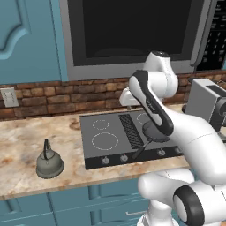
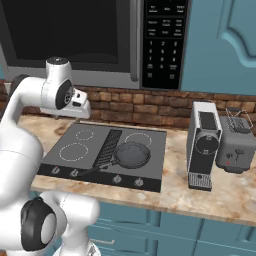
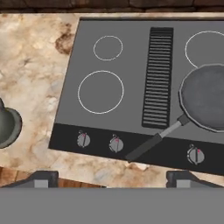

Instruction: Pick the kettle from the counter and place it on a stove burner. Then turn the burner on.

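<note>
A: Starting with the left base view: where is the kettle [image 1: 49, 160] sitting?

B: It is standing upright on the tan surface [image 1: 26, 137], well to the left of the cooktop [image 1: 119, 137] and apart from everything else. One kettle, nothing gripping it. The nearest solid burner ring [image 1: 105, 141] is lying bare, so that looks like the likeliest target.

A: What is worrying you there?

B: The thin wire handle. A claw coming down off-centre could be tipping the kettle or slipping off the wire.

A: And the right base view?

B: The frying pan [image 2: 132, 154] is occupying the front right of the cooktop, its handle pointing toward the four knobs along the front strip [image 2: 97, 176]. A coffee machine [image 2: 203, 145] and a toaster [image 2: 237, 145] are standing on the right. One of each.

A: Risk?

B: Turning the wrong knob, I'd judge, or a swinging arm catching the pan handle.

A: The hand view?

B: The claw [image 3: 112, 179] is hovering wide open and empty above the front edge, its two tips [image 3: 41, 178] showing at the bottom. The kettle is peeking in at the left edge (only partly). I'm counting three rings, one grille [image 3: 157, 76], three knobs here.
</note>
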Robot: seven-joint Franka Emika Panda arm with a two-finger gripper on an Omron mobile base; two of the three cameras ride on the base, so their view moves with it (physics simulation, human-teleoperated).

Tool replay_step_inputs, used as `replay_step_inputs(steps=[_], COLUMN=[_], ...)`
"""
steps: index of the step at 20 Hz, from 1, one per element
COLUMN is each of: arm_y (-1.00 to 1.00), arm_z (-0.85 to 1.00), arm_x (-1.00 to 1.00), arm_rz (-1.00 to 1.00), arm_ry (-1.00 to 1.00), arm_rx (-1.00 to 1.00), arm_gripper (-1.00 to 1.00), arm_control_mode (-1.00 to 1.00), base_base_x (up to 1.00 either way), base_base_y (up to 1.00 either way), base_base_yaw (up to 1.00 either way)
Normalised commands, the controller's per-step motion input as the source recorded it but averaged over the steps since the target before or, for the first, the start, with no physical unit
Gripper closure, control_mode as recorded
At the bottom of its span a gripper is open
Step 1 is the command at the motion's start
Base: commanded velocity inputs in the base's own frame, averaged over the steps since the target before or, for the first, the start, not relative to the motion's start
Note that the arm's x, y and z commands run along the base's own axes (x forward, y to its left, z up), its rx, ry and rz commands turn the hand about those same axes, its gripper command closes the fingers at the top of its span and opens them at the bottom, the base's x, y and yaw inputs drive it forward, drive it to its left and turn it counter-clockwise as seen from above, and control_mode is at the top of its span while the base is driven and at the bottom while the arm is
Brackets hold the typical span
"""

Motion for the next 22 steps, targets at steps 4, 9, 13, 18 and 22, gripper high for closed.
replay_step_inputs(steps=[4, 9, 13, 18, 22], arm_y=[0.64, 0.67, 0.69, 0.7, 0.78], arm_z=[-0.06, -0.07, -0.16, -0.21, -0.24], arm_x=[-0.06, -0.01, 0.0, 0.0, -0.06], arm_rz=[0.01, 0.02, 0.04, 0.09, 0.09], arm_ry=[0.0, 0.0, 0.03, 0.04, 0.03], arm_rx=[0.14, 0.15, 0.12, 0.09, 0.04], arm_gripper=[-1.0, -1.0, -1.0, -1.0, -1.0], arm_control_mode=[-1.0, -1.0, -1.0, -1.0, -1.0], base_base_x=[0.0, 0.0, 0.0, 0.0, 0.0], base_base_y=[0.0, 0.0, 0.0, 0.0, 0.0], base_base_yaw=[0.0, 0.0, 0.0, 0.0, 0.0])
